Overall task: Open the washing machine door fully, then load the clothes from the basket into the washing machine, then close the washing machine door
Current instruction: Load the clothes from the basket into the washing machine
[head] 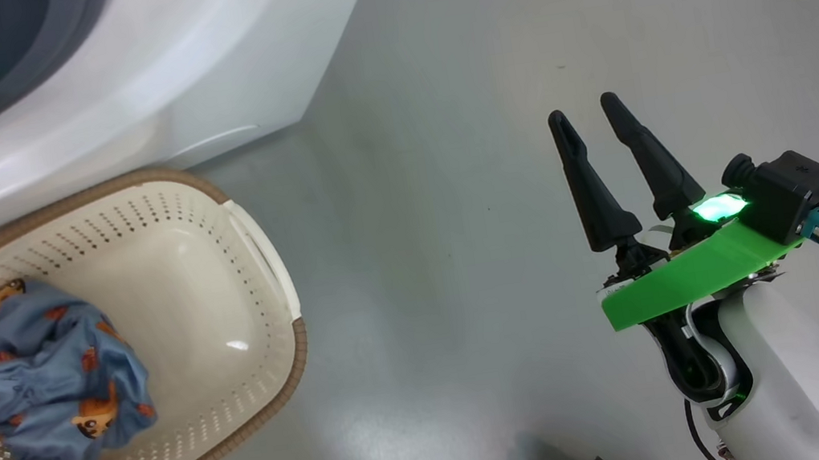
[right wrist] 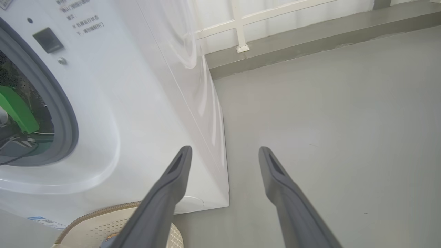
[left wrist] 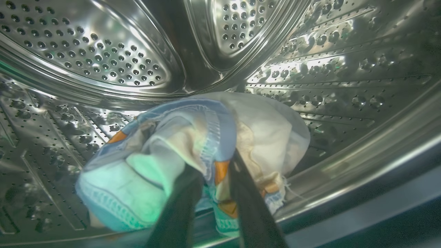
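Your right gripper [head: 584, 108] hangs over the bare floor [head: 438, 96], fingers spread wide and empty. Off to its left, the basket [head: 260, 236] holds one crumpled bundle [head: 53, 372] of the clothes against its left wall. Expect it to be light, limp and floppy. It will sag and trail, so pinch a raised fold on top of the heap and lift well clear of the rim. The basket is thin perforated plastic with a brown woven-look rim, and it looks likely to slide on that smooth grey floor if snagged.

Beyond it stands the washing machine [head: 152, 82], glossy white and rounded. Deepest in, your left gripper [left wrist: 216, 163] is inside the steel drum [left wrist: 103, 51], fingers a little apart. A second garment [left wrist: 165, 155], blue with pale lining and stitched hems, is bunched between them. You cannot tell whether they pinch it or merely straddle it. The drum is hard, slick, dimpled and full of holes, so cloth should slip down it easily.
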